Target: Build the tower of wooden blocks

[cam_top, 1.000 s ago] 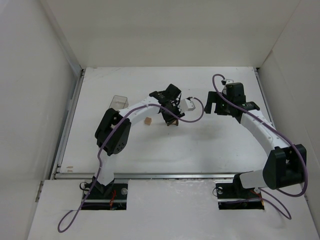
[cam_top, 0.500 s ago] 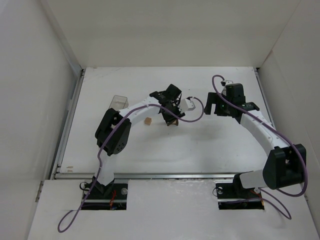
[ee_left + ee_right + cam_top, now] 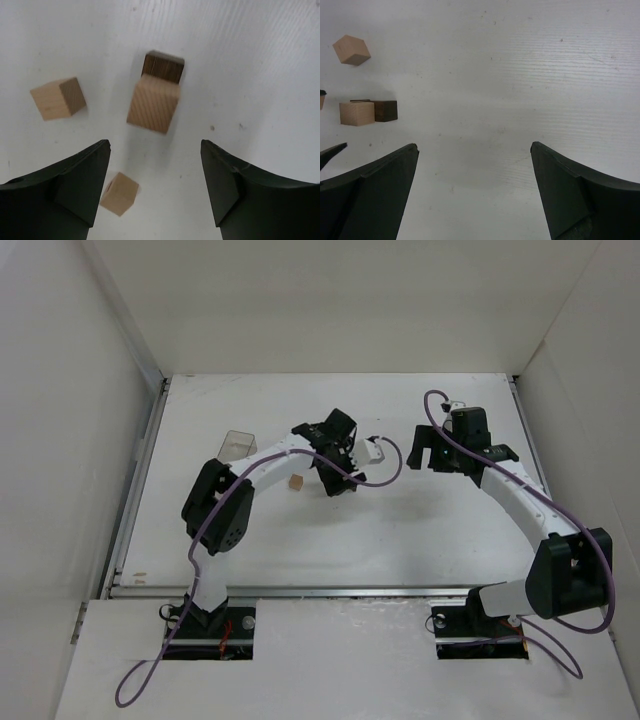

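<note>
Left tool (image 3: pixel 154 150): fingers spread, holding nothing, poised over mid-bench (image 3: pixel 260 60). Beneath it: first tan cube (image 3: pixel 153 104) touching the dark brown piece (image 3: pixel 162 67); whether stacked on it or beside it cannot be told. Second tan cube (image 3: pixel 57 98) and third tan cube (image 3: pixel 120 193) lie loose nearby. Right tool (image 3: pixel 474 150): spread, empty, to the right of the blocks. Clear box (image 3: pixel 235 443): further left

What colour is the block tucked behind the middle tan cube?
The block is dark brown, clearest in the left wrist view.
</note>
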`<state>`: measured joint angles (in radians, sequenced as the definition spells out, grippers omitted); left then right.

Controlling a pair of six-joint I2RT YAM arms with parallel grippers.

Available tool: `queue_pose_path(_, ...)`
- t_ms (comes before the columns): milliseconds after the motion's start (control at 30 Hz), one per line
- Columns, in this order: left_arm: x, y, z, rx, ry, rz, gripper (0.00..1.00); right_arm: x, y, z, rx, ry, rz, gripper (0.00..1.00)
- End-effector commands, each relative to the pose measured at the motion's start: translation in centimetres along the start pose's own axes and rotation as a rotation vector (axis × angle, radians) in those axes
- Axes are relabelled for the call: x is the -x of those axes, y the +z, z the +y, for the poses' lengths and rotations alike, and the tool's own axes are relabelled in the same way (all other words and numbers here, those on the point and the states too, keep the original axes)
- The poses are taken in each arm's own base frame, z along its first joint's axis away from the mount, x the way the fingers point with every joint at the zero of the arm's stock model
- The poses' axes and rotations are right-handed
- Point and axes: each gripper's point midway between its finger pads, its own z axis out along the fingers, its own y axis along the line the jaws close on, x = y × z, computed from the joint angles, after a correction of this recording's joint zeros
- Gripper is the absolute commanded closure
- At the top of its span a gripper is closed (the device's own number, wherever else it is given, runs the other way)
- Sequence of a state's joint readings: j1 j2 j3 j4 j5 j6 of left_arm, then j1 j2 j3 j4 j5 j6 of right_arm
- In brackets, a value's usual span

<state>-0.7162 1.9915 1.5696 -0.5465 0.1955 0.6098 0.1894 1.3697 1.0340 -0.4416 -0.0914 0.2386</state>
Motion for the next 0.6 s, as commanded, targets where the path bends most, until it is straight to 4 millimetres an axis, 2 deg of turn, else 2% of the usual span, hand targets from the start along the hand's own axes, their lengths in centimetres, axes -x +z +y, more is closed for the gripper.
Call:
queue_pose_path(0, -0.9, -5.5, 1.3, 0.032, 0.035, -0.04, 0.3, 0.9, -0.1, 0.2, 0.019, -0.007, -0.03, 0.0)
queue_pose_path(33, -2.4, -6.3, 1.3, 0.032, 0.077, -0.023, 0.3, 1.0, -0.1, 0.5, 0.033, -0.008, -0.035, 0.0)
queue_pose_path(67, -3.8, -6.7, 2.2, 0.045, 0.082, -0.011, 0.3, 1.0, -0.1, 0.7, 0.044, -0.009, -0.033, 0.0)
queue_pose_path(167, -7.4, -7.4, 2.7, 0.04, 0.168, 0.048, 0.31, 0.7, 0.1, 0.8, 0.053, -0.008, -0.021, 0.0)
queue_pose_path(300, -9.4, -6.7, 3.0, 0.016, 0.279, 0.083, 0.31, 0.9, 0.3, 1.0, 0.063, -0.017, -0.017, 0.0)
queue_pose_path(400, -9.8, -4.7, 2.7, -0.042, 0.301, 0.066, 0.32, 0.6, 0.5, 1.1, 0.07, -0.016, -0.006, 0.0)
queue_pose_path(533, -9.8, -3.4, 3.2, -0.077, 0.329, 0.042, 0.35, 0.6, 0.2, 1.1, 0.07, -0.016, -0.007, 0.0)
queue_pose_path(567, -9.7, -3.1, 3.9, -0.052, 0.328, 0.028, 0.35, 0.9, -0.1, 1.2, 0.073, -0.017, -0.017, 0.0)
